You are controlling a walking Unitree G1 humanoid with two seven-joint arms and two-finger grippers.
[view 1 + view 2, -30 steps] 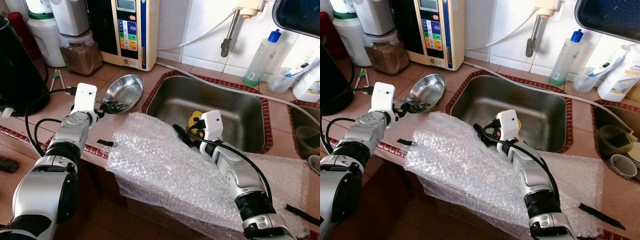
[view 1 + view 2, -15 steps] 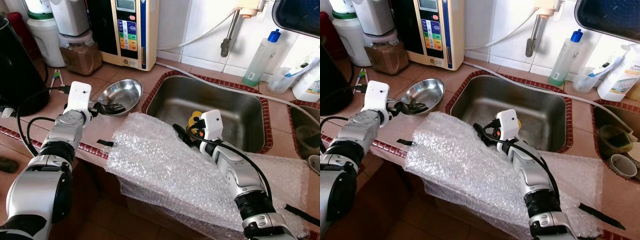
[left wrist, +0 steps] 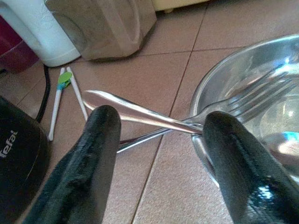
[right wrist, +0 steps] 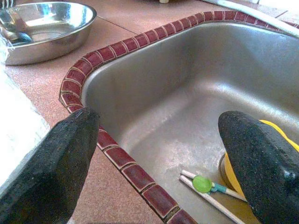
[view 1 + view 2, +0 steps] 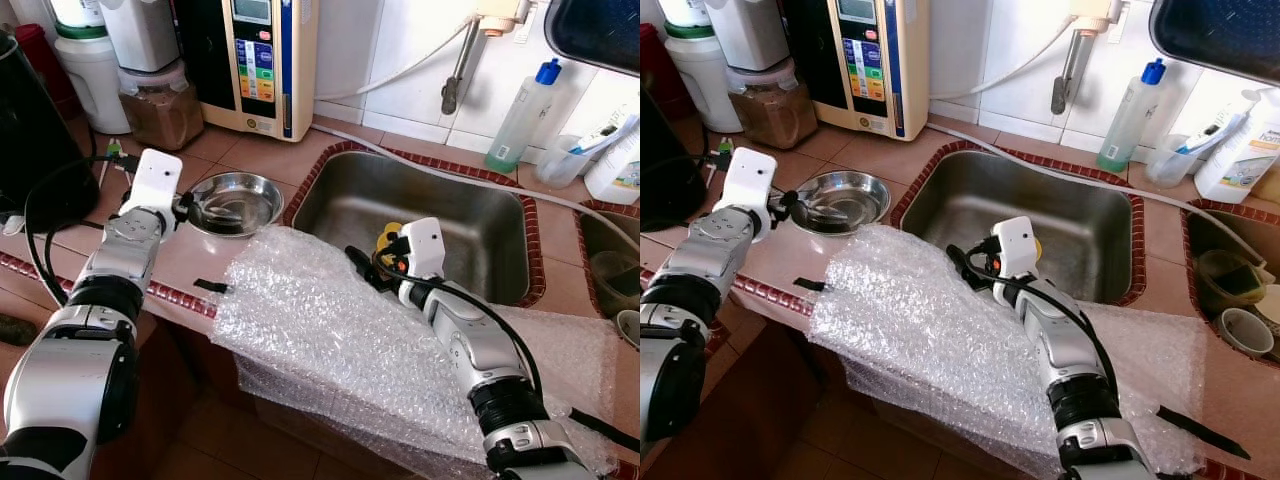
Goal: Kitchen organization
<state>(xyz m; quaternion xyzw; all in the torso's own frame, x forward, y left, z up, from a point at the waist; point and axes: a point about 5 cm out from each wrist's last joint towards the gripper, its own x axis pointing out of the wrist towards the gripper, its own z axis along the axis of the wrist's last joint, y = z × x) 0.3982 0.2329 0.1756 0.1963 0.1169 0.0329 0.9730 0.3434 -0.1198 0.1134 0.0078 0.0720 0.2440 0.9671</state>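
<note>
Our left gripper (image 3: 159,140), fingers spread, meets the bowl (image 5: 236,203) holding cutlery (image 3: 187,123); right gripper (image 4: 161,158) spread over the sink (image 5: 420,215)

The silver left arm reaches forward over the counter's left part, its left gripper (image 3: 159,135) spread wide, black fingers (image 3: 96,154) apart. The silver right arm extends to the sink's near edge, its right gripper (image 4: 159,154) likewise parted wide.

Shiny steel bowl (image 5: 236,202) flat on tiled counter beside sink; fork (image 3: 254,95) and spoon (image 3: 140,112) inside, handles crossing over rim.
</note>
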